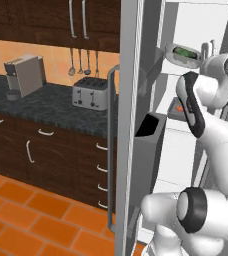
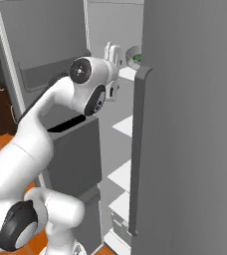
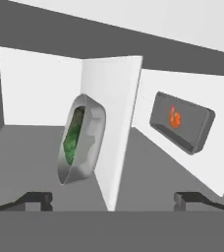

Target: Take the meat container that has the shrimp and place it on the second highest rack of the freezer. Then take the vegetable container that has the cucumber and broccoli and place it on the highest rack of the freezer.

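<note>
The freezer (image 1: 128,125) stands open at right of the left base view. At upper right inside, the vegetable container (image 1: 183,54) sits on a high shelf; the meat container (image 3: 182,123) with shrimp (image 3: 175,117) sits one shelf lower. The gripper (image 3: 113,199) is spread wide, holding nothing.

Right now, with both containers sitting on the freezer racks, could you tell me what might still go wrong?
The open gripper is close to the vegetable container, so a careless retreat could nudge the bowl off its rack. The arm reaches between the freezer door and the shelves, so a wide swing might clip the meat container.
</note>
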